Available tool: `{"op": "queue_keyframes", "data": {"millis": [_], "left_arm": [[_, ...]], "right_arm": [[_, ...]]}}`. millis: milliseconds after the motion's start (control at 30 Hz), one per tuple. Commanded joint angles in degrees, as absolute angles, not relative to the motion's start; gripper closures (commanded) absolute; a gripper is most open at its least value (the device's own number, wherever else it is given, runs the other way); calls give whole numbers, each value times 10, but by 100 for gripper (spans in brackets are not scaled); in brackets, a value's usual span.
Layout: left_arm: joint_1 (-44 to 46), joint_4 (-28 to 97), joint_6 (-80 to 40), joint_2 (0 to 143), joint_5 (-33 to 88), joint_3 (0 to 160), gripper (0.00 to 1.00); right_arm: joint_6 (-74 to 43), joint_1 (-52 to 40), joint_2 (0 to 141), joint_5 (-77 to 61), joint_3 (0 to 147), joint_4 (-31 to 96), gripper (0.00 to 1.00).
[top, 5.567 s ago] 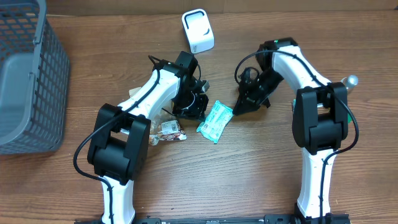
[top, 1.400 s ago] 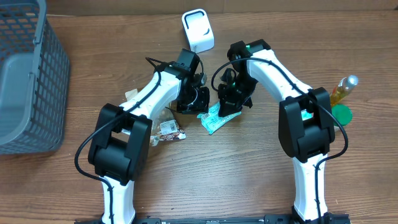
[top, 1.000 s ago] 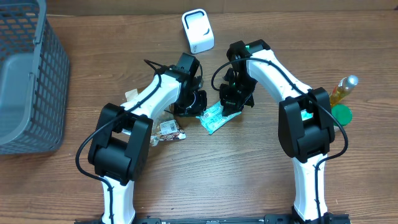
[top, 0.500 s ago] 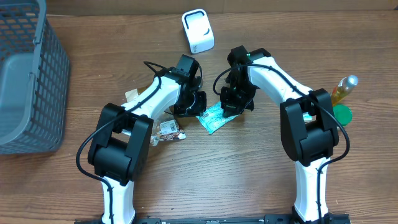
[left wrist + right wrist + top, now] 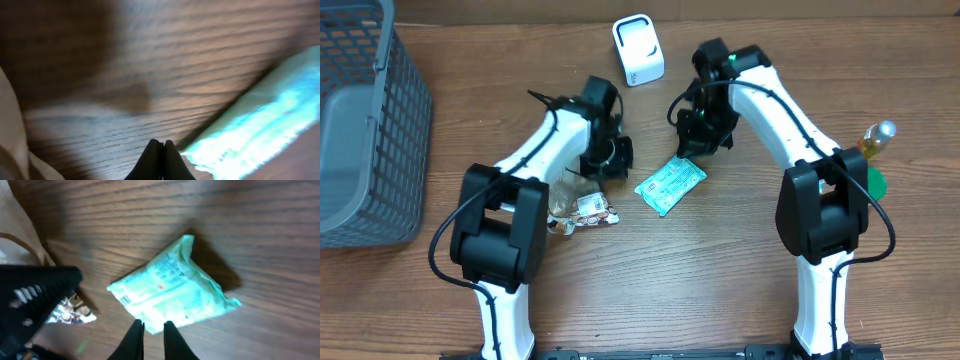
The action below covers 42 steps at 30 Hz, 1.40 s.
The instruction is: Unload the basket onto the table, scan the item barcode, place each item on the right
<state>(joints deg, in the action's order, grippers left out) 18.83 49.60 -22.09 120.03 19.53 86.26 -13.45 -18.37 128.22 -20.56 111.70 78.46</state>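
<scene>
Wooden surface [image 5: 720, 280] carries one grey mesh plastic basket [image 5: 408, 130] at its left edge, the white-and-black left arm [image 5: 545, 150] and right arm [image 5: 782, 100], one white box-shaped barcode scanner [image 5: 638, 48] at the far side, and one flat teal foil packet [image 5: 670, 183] lying free between the two hands. The packet's long axis runs diagonally, near-left to far-right. Right hand [image 5: 151, 327], narrowly parted and holding nothing, hangs just beyond the packet's far-right end and looks the nearer. Left hand [image 5: 161, 146], pinched together on nothing, sits off its left side. One yellow bottle [image 5: 873, 143] and one crumpled printed wrapper [image 5: 588, 208] lie aside.
</scene>
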Motion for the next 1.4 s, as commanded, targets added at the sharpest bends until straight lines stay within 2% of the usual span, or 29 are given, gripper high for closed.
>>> {"op": "queue_keyframes", "data": {"millis": [0, 100, 133, 233, 400, 433, 600, 700, 967, 1100, 1367], "left_arm": [[192, 500, -160, 1202, 268, 889, 96], [198, 500, -133, 1202, 306, 889, 96], [199, 501, -120, 1202, 321, 889, 93], [206, 509, -98, 1203, 340, 888, 85], [212, 522, -95, 1204, 341, 881, 73], [214, 526, -88, 1204, 342, 881, 73], [219, 535, -77, 1206, 339, 877, 67], [222, 536, -78, 1206, 309, 868, 71], [241, 522, -100, 1206, 251, 860, 71], [248, 504, -119, 1206, 248, 860, 71], [248, 503, -138, 1206, 210, 860, 74]], "right_arm": [[-121, -167, 1279, -200, 1125, 808, 88], [-121, -161, 1279, -199, 1113, 813, 87], [-121, -161, 1280, -192, 1110, 813, 84], [-121, -160, 1280, -143, 1106, 813, 64], [-121, -160, 1280, -100, 1106, 806, 39], [-116, -160, 1280, -98, 1106, 802, 37], [-98, -160, 1280, -99, 1106, 797, 36], [-55, -158, 1280, -99, 1106, 797, 34], [-43, -133, 1280, -101, 1106, 796, 35], [3, -121, 1280, -150, 1106, 798, 35], [3, -123, 1280, -156, 1069, 775, 35]]}}
